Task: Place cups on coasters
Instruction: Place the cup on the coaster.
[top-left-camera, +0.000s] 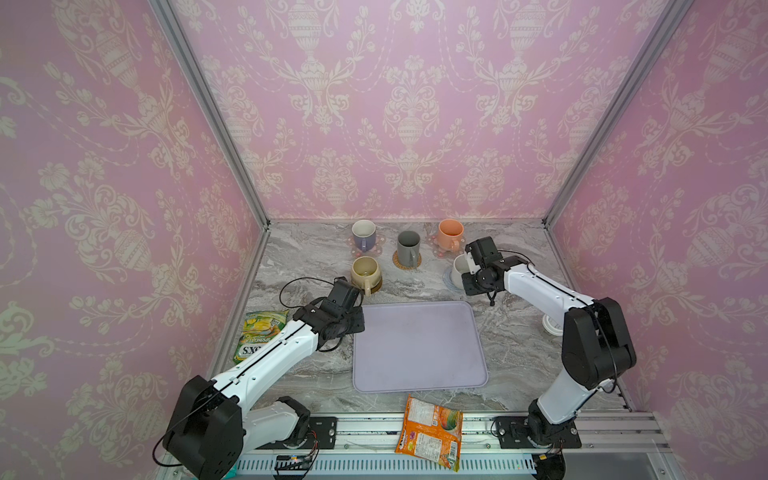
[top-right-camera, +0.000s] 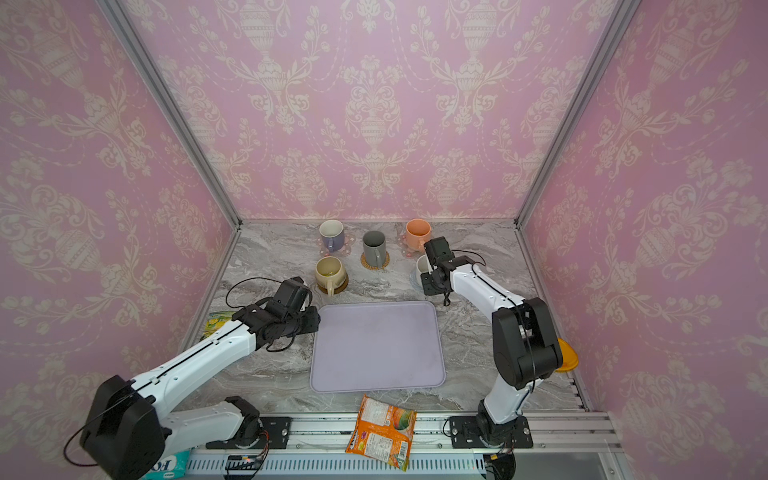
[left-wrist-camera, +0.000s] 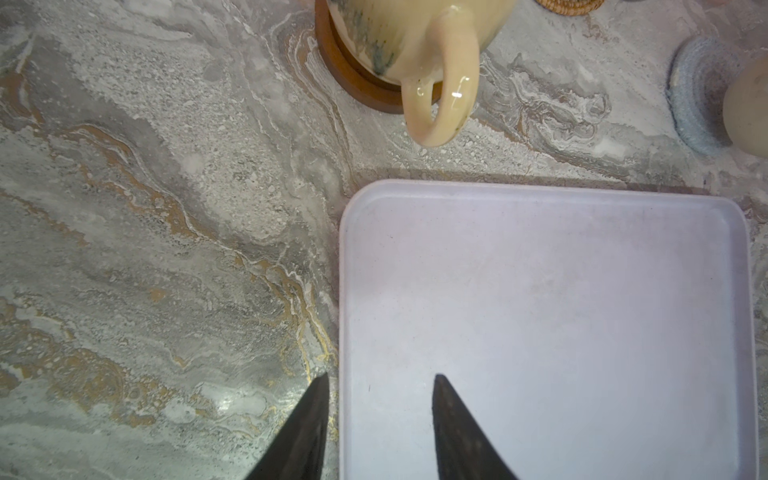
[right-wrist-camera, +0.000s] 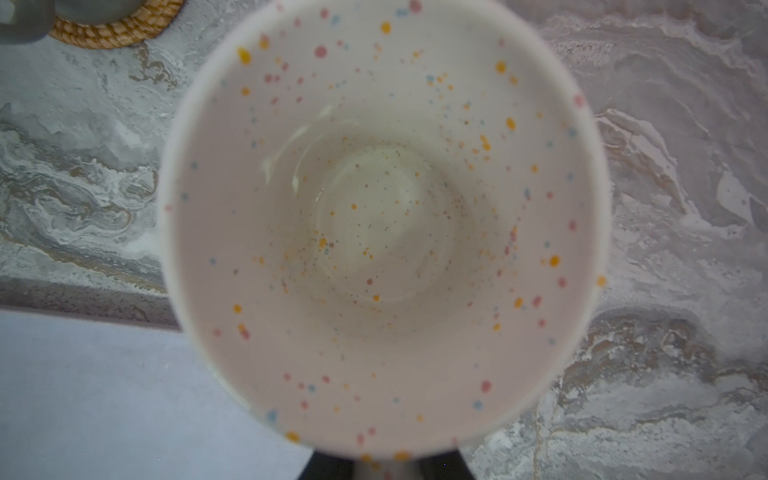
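Orange snack packet (top-left-camera: 430, 432) lies across the near edge of the marble tabletop (top-left-camera: 511, 332), just in front of a lavender tray (top-left-camera: 415, 345). At the tray's far-left corner hangs the left gripper (left-wrist-camera: 381, 380), its fingers parted and holding nothing, one over the tray and one over the marble. A green packet (top-left-camera: 259, 332) lies to the left, beside that arm.

Just beyond the tray on the left, the rounded beige cup (top-left-camera: 365, 270) stands on the dark brown wooden coaster (top-left-camera: 376, 286), handle pointing near. Level with it on the right, the right gripper (right-wrist-camera: 386, 465) has its fingers clamped on the speckled white cup (top-left-camera: 459, 268). The cup is upright over the grey-blue coaster (top-left-camera: 448, 280), whose left edge shows beside it. Whether its base rests on the mat cannot be told.

Farthest back stand three more:
- the lavender cup (top-left-camera: 364, 235) on the left pink flower coaster (top-left-camera: 380, 248)
- the dark grey cup (top-left-camera: 408, 247) on the rattan coaster (top-left-camera: 415, 262), in the middle
- the peach-orange cup (top-left-camera: 451, 233) on the right pink flower coaster (top-left-camera: 434, 249)
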